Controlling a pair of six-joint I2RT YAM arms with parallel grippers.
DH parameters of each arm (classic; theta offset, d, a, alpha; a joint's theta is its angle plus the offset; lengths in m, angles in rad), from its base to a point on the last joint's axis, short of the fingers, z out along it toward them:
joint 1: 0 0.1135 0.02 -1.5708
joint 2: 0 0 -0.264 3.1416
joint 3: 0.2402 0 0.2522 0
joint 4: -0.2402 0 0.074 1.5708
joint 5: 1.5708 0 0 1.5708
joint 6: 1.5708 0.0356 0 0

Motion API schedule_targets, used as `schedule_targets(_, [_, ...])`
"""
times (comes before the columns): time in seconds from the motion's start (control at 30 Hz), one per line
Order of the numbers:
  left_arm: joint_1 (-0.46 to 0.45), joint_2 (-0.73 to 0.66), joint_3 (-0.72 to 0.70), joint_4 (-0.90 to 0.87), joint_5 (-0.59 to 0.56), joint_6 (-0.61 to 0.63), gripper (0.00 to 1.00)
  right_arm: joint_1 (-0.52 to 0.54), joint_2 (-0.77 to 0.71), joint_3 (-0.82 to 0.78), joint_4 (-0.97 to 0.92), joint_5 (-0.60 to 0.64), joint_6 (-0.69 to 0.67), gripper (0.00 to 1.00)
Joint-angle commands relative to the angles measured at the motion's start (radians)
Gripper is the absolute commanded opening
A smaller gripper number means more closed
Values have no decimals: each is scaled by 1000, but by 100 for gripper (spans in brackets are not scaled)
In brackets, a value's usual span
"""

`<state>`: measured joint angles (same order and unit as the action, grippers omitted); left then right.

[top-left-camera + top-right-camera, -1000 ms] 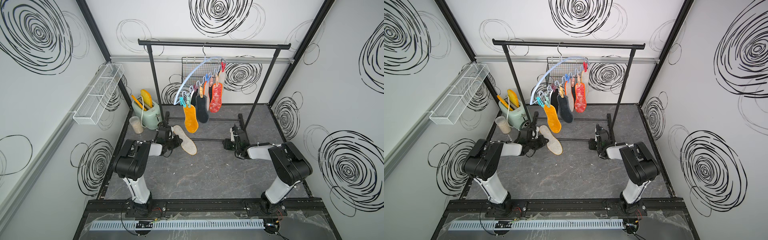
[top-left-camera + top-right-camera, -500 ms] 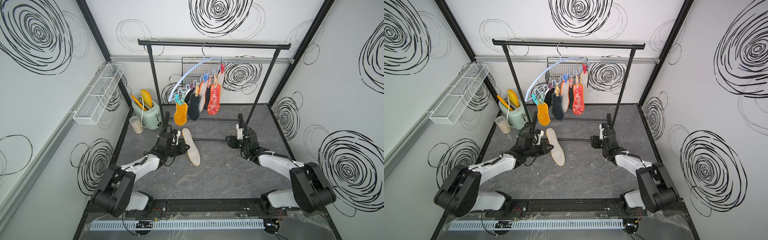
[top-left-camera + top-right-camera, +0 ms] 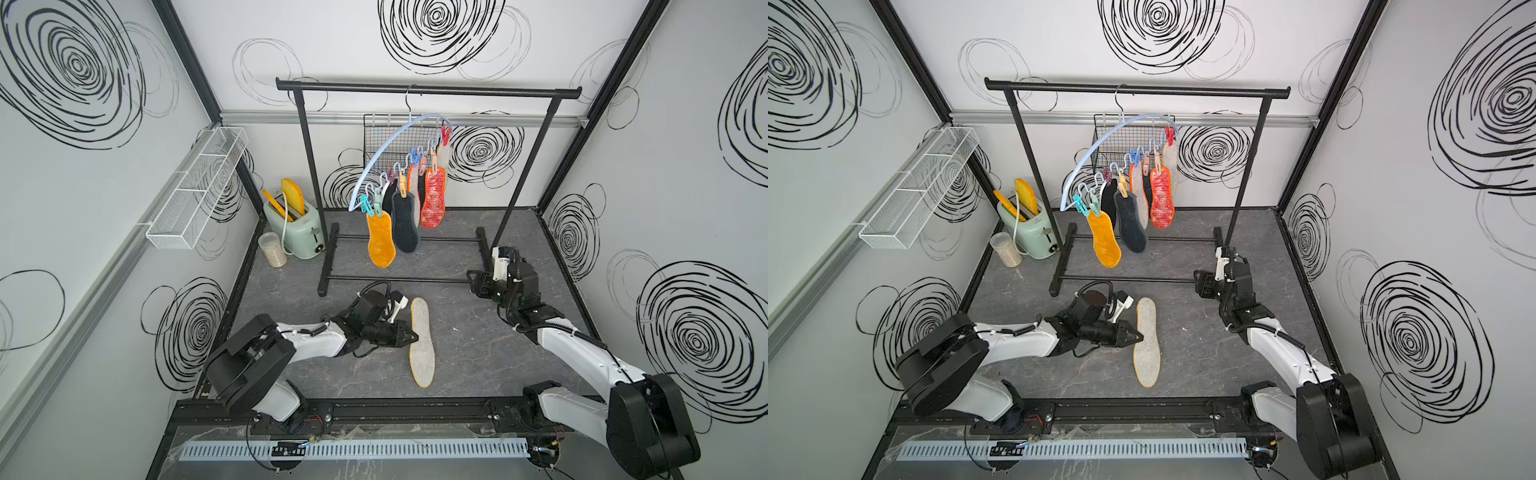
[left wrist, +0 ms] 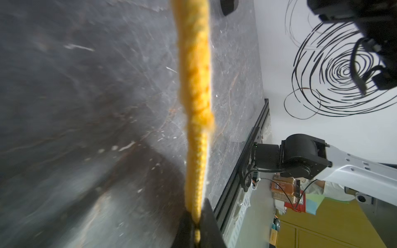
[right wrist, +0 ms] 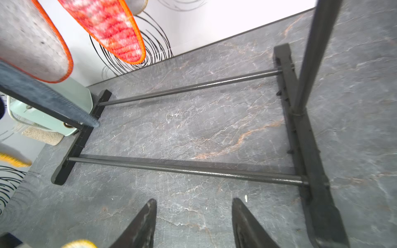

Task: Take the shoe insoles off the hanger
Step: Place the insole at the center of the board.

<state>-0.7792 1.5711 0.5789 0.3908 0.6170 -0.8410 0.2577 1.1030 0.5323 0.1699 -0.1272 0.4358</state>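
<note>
My left gripper (image 3: 412,335) is shut on the long edge of a grey felt shoe insole (image 3: 422,345) with a yellow rim. It holds the insole low over the floor, in front of the rack. The left wrist view shows that yellow rim (image 4: 194,103) edge-on, pinched between the fingers (image 4: 209,223). The pale blue hanger (image 3: 388,147) hangs tilted from the rack bar. Several insoles stay pegged to it, among them a fuzzy orange insole (image 3: 380,243), a dark grey insole (image 3: 405,228) and a red-mottled insole (image 3: 433,203). My right gripper (image 3: 471,277) is open and empty by the rack's right foot, its gap (image 5: 194,214) over bare floor.
The black garment rack (image 3: 428,88) spans the back, with its floor rails (image 5: 182,169) just ahead of my right gripper. A mint toaster (image 3: 297,226) and a jar (image 3: 272,249) stand at the back left. A white wire shelf (image 3: 195,187) hangs on the left wall, and a black mesh basket (image 3: 380,131) hangs behind the hanger.
My left arm has drawn the grey insole forward and to the right, away from the rack. The hanger has swung. My right arm has stretched out, its gripper still near the rack's right foot.
</note>
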Motion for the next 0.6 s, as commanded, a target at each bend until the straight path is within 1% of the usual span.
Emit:
schedule_targets(0.0, [-66, 139, 124, 188, -18, -96, 0, -25, -30, -24, -14, 22, 18, 58])
schedule_targets(0.13, [-134, 336, 328, 191, -19, -113, 0, -67, -28, -24, -20, 20, 20, 58])
schedule_targets(0.23, [-143, 439, 446, 178, -31, -121, 0, -91, -35, -31, -18, 18, 26, 58])
schedule_targets(0.33, [-141, 523, 537, 159, -15, -126, 0, -109, -38, -42, -13, 18, 29, 58])
schedule_targets(0.47, [-147, 593, 590, 137, -10, -135, 0, -118, -33, -43, -6, 15, 30, 58])
schedule_targets(0.5, [-147, 607, 597, 140, -6, -139, 3, -120, -29, -42, -6, 12, 30, 58])
schedule_targets(0.53, [-149, 617, 602, 140, -7, -138, 11, -122, -26, -39, -8, 11, 28, 58])
schedule_targets(0.57, [-148, 623, 605, 136, -9, -137, 16, -122, -24, -38, -9, 9, 26, 58])
